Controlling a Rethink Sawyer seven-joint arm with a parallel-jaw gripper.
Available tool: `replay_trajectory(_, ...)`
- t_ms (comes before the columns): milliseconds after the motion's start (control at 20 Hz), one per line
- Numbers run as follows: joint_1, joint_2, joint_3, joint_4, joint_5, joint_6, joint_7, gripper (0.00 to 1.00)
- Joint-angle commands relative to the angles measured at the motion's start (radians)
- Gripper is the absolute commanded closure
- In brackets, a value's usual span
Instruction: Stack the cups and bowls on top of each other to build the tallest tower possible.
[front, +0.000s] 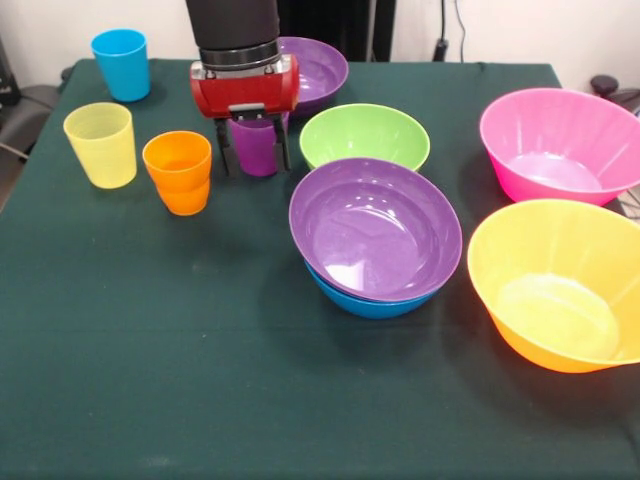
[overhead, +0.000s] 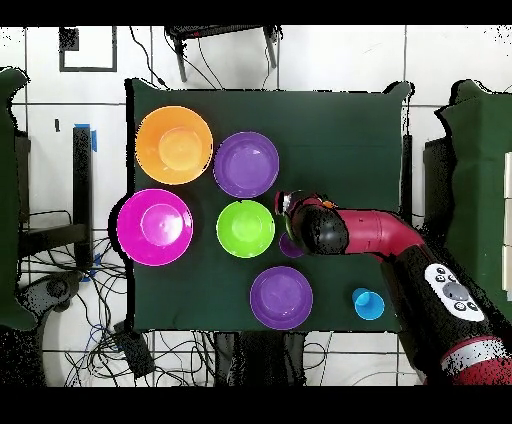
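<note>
Your gripper (front: 254, 150) hovers in front of the purple cup (front: 256, 148), fingers open, ready to grip; tower (front: 375, 240) waits at four o'clock.

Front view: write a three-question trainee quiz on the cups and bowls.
1. True or false: the gripper straddles the purple cup.
2. Which bowl sits directly on the blue bowl? A) green B) purple C) pink
3. Fill in: the cup standing closest to the orange cup on the dark green table is the ____ one.

Key: 1 false, the fingers are in front of it. 2 B, the purple bowl, tilted in it. 3 yellow, the yellow cup.
</note>
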Motion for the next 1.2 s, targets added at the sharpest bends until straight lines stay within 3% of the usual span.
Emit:
replay_trajectory(50, 0.031, 0.040, 0.007, 0.038, -0.032, 0.037, 0.009, 0.00)
replay_trajectory(700, -0.018, 0.054, 0.053, 0.040, -0.005, 0.107, -0.048, 0.00)
replay_trajectory(1200, -0.047, -0.093, 0.103, 0.107, 0.074, 0.237, -0.063, 0.00)
